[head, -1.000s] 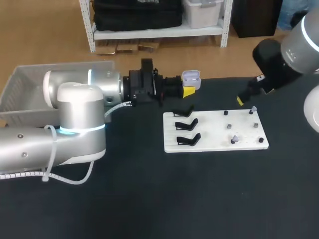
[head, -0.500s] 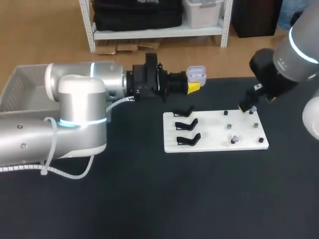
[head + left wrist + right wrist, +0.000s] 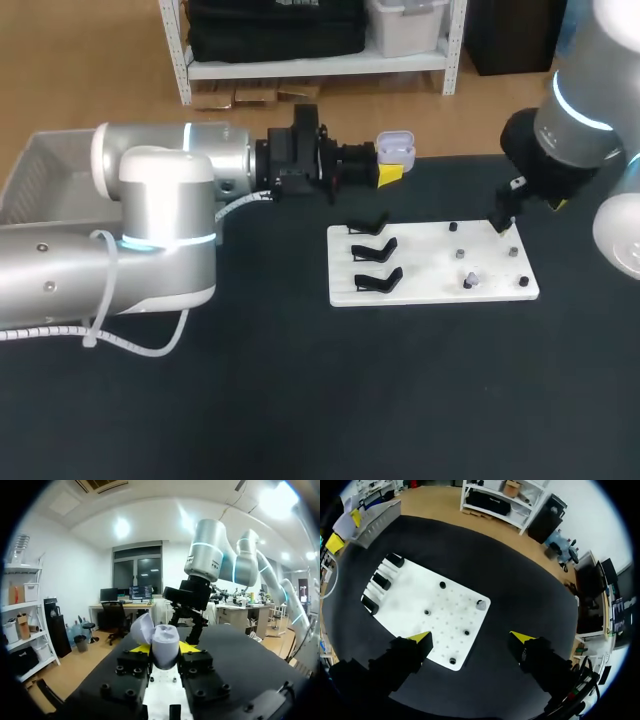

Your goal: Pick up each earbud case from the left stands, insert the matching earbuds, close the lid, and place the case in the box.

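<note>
- In the head view the box [image 3: 30,170] was largely hidden behind the left arm [image 3: 150,200]; only its pale, ribbed near-left part showed.
- The right gripper [image 3: 505,222] was hard to read from above, its tips lost against the dark wrist. The right wrist view settled it: the right gripper [image 3: 471,638] was spread wide with nothing between its fingers.
- The pegs [image 3: 442,585] on the white board [image 3: 410,600] were small, black and grey. One carried a pale grey piece [image 3: 480,604], just ahead of the open fingers.
- The inside of the earbud case [image 3: 165,641] could be seen only in part.
- The case was rounded, smooth and whitish-lavender, with its lid [image 3: 142,627] swung up and open.
- The left gripper [image 3: 165,650] was clamped on the case — a yellow tip pressed each side.
- From above, the earbud case [image 3: 395,148] was held up over the table's [image 3: 300,400] far edge, beyond the board.
- The three black stands [image 3: 375,250] at the board's left end carried nothing.
</note>
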Robot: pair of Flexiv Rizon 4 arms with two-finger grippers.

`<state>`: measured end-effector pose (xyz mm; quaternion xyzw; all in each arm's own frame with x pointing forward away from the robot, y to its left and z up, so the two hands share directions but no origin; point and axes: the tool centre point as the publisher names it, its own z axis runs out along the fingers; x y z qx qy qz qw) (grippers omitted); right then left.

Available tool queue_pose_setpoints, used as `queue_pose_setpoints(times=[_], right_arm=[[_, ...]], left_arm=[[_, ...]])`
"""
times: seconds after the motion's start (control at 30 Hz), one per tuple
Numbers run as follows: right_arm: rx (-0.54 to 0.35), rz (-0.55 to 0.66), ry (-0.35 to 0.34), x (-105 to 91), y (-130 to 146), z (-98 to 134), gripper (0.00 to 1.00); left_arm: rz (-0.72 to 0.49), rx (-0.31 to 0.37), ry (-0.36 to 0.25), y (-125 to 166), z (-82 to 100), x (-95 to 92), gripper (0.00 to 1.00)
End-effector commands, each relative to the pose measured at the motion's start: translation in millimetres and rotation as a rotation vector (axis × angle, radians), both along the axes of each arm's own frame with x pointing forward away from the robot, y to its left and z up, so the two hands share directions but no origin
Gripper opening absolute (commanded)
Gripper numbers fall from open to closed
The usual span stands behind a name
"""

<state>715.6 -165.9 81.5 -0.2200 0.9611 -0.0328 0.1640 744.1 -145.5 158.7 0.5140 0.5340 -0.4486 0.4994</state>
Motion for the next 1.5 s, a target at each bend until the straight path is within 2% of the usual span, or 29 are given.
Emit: queue_pose_setpoints(times=[0.03, 0.3, 0.33, 0.37, 0.53, 0.63, 0.83, 0.97, 1.5], right_arm=[[-0.009, -0.033, 0.003, 10.0, 3, -9, 1.0], [-0.017, -0.016, 0.038, 28.9, 7, -27, 1.0], [-0.016, -0.015, 0.039, 31.3, 8, -29, 0.91], [-0.02, -0.011, 0.044, 34.2, 9, -31, 0.87], [-0.02, -0.019, 0.053, 44.2, 11, -37, 0.74], [-0.016, -0.039, 0.05, 46.9, 9, -37, 0.61], [-0.02, -0.069, 0.058, 48.2, 6, -40, 0.6], [-0.018, -0.096, 0.066, 46.7, 5, -42, 0.5], [-0.002, -0.157, 0.079, 46.0, 0, -53, 0.48]], left_arm=[[0.002, -0.003, -0.002, 0, -0.8, -0.1, 0.0], [0.002, -0.003, -0.002, 0, -0.8, -0.1, 0.0], [0.002, -0.003, -0.002, 0, -0.8, -0.1, 0.0], [0.002, -0.003, -0.002, 0, -0.8, -0.1, 0.0], [0.002, -0.003, -0.002, 0, -0.8, -0.1, 0.0], [0.002, -0.003, -0.002, 0, -0.8, -0.1, 0.0], [0.002, -0.003, -0.002, 0, -0.8, -0.1, 0.0], [0.002, -0.003, -0.002, 0, -0.8, -0.1, 0.0], [0.002, -0.003, -0.002, 0, -0.8, -0.1, 0.0]])
